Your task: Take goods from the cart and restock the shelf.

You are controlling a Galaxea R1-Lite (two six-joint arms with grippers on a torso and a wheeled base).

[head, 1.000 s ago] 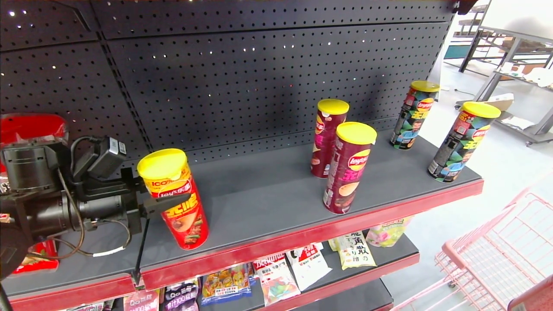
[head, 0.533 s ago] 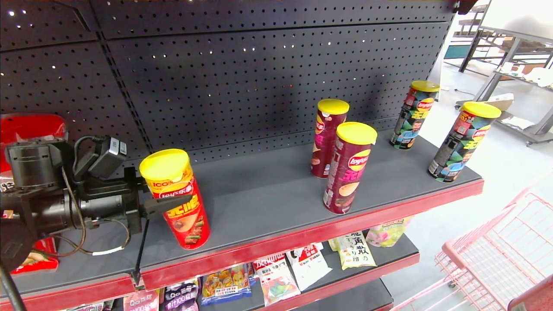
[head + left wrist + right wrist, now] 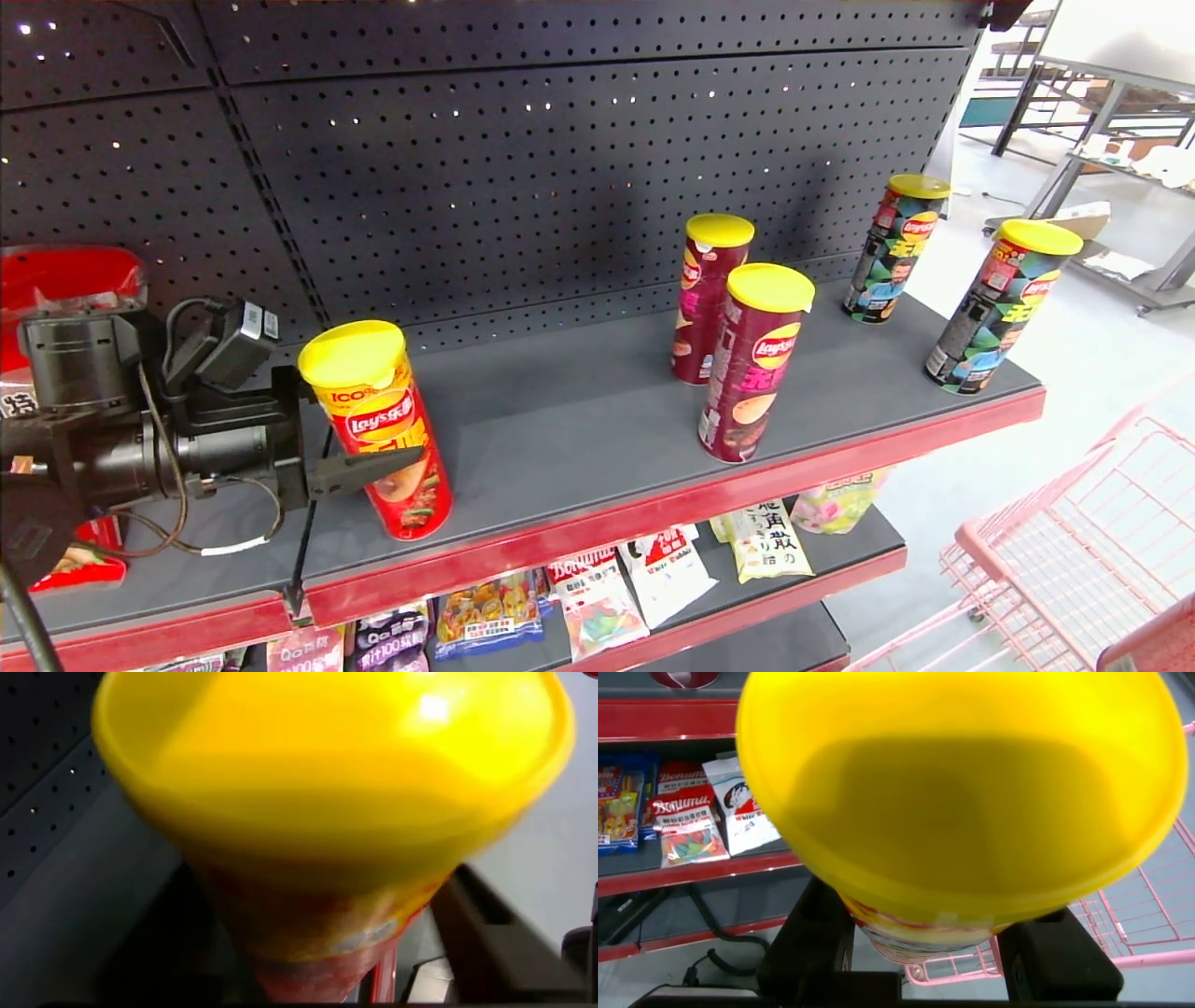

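The left arm reaches level across the shelf [image 3: 579, 439] near its front-left edge. The left gripper [image 3: 359, 434] is spread, its fingers flanking the upright red can [image 3: 387, 411] without pinching it. The right gripper [image 3: 943, 952] clamps a yellow-lidded can [image 3: 971, 793] by the cart [image 3: 1158, 924].

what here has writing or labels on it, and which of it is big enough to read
red can: logo and big yellow characters, readable
front maroon can: logo readable, rest too small
back maroon can: too small
near dark can, far dark can: logos readable, rest too small
snack bags: big words readable, fine print not
held can: print blurred
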